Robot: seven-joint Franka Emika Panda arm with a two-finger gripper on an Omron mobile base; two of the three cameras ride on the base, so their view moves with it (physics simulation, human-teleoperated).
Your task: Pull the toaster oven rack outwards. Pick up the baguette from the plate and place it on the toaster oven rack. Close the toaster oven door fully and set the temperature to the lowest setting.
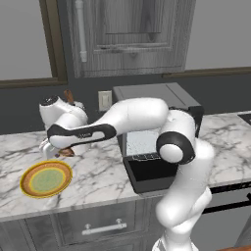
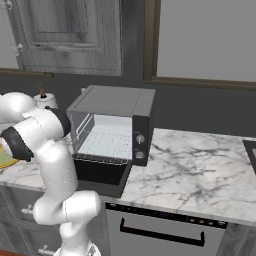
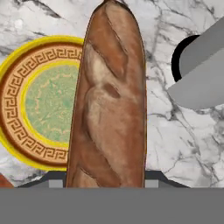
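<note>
Fingers (image 3: pixel 105 183) pinch the baguette (image 3: pixel 110 100) at its near end; it hangs above the plate (image 3: pixel 26 105).

White marble counter (image 2: pixel 200 160), grey wood cabinets (image 1: pixel 132 34) above, dark wall, drawers (image 1: pixel 98 223) below.

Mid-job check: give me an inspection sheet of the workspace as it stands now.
Surface: white-grey marble counter.
Job's things: dark grey boxy toaster oven, door down, silvery wire rack showing in the cavity; brown slashed baguette lifted off the round yellow-orange plate.
Clutter: white paper towel roll by the wall.
Grippers: gripper shut on the baguette.
Cables: nothing seen.
Surroundings: grey wood cabinets, wall outlet.
</note>
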